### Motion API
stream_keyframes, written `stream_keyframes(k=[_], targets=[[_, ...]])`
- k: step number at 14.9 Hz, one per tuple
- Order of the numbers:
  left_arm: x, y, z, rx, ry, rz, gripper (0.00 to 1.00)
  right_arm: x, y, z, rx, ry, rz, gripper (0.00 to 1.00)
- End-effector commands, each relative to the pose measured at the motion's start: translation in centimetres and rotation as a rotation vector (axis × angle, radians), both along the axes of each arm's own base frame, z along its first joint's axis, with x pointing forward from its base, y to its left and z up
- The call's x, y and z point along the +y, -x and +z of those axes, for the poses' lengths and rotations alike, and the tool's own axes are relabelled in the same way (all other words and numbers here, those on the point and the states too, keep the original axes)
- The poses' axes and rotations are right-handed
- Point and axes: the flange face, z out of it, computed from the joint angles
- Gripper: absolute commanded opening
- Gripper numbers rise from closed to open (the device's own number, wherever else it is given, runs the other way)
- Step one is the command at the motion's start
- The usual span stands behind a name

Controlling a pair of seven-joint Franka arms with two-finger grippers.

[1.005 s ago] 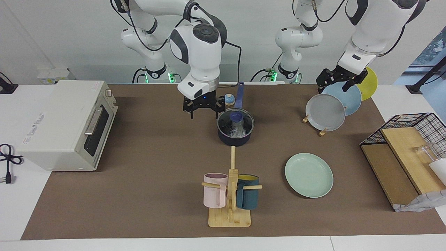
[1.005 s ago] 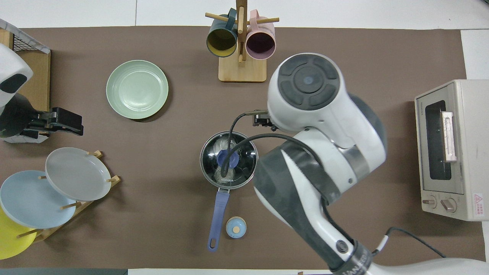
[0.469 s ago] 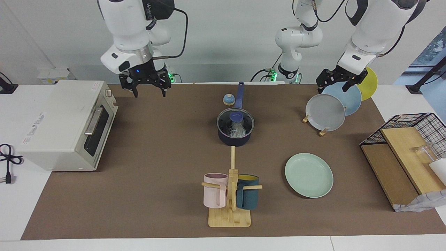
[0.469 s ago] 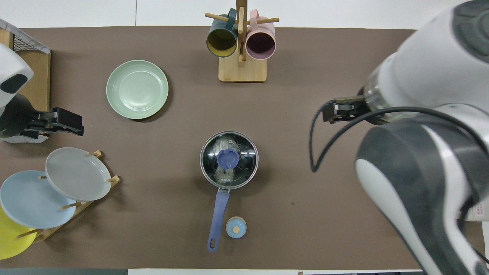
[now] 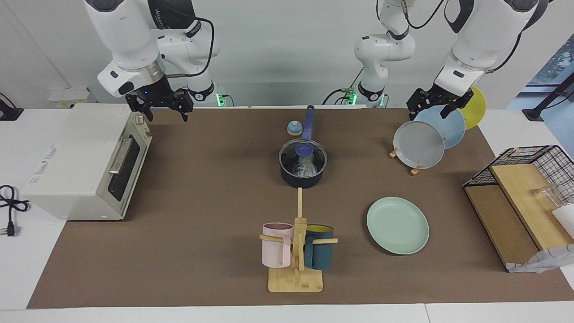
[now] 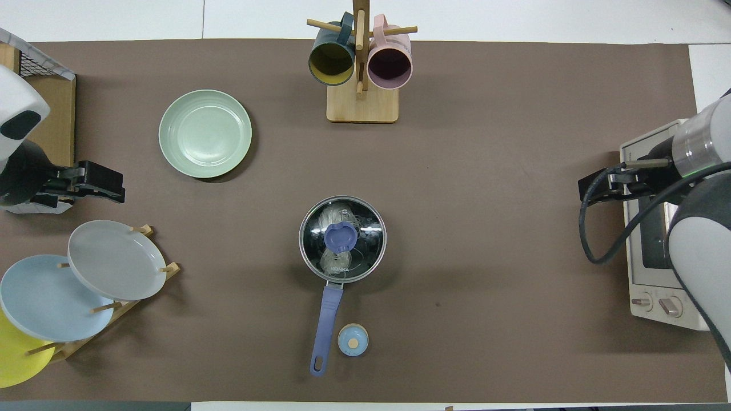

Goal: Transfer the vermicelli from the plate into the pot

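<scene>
The dark navy pot (image 5: 302, 176) stands mid-table with its long blue handle (image 6: 325, 328) pointing toward the robots. A glass lid with a blue knob (image 6: 340, 236) covers it. The white vermicelli (image 6: 336, 216) shows through the lid, inside the pot (image 6: 305, 254). The mint-green plate (image 5: 397, 225) lies bare, farther from the robots and toward the left arm's end; it also shows in the overhead view (image 6: 205, 133). My right gripper (image 5: 166, 115) is open and empty, raised over the mat's edge beside the toaster oven. My left gripper (image 5: 427, 109) is open and empty and waits over the mat beside the plate rack.
A toaster oven (image 5: 85, 161) stands at the right arm's end. A wooden mug tree (image 5: 297, 251) holds a pink mug and a teal mug. A rack holds a grey plate (image 5: 418, 144), a light-blue plate and a yellow plate. A small blue round object (image 5: 293, 128) sits beside the pot handle. A wire basket (image 5: 529, 179) stands at the left arm's end.
My right gripper has left the pot's side, risen and swung toward the toaster oven. The pot, its lid, the plate and the left arm have not moved.
</scene>
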Motion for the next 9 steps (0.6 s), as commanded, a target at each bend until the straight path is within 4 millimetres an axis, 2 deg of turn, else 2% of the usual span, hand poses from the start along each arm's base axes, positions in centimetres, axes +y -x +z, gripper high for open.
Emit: stream_keyframes(k=[1, 4, 5, 7, 9], targets=[[0.3, 0.2, 0.0, -0.002, -0.013, 0.002, 1.00, -2.1, 0.2, 0.3, -0.027, -0.023, -0.004, 1.00], [0.4, 0.2, 0.0, -0.002, -0.013, 0.002, 1.00, -5.7, -0.1, 0.6, -0.026, -0.014, -0.030, 1.00], [0.4, 0.2, 0.0, 0.000, -0.013, 0.002, 1.00, -6.2, -0.1, 0.6, -0.024, -0.017, -0.038, 1.00], [0.4, 0.2, 0.0, 0.000, -0.013, 0.003, 1.00, -6.3, -0.1, 0.6, -0.027, -0.028, -0.043, 1.00], [0.3, 0.2, 0.0, -0.002, -0.013, 0.002, 1.00, -5.0, -0.1, 0.8, -0.033, -0.031, -0.025, 1.00]])
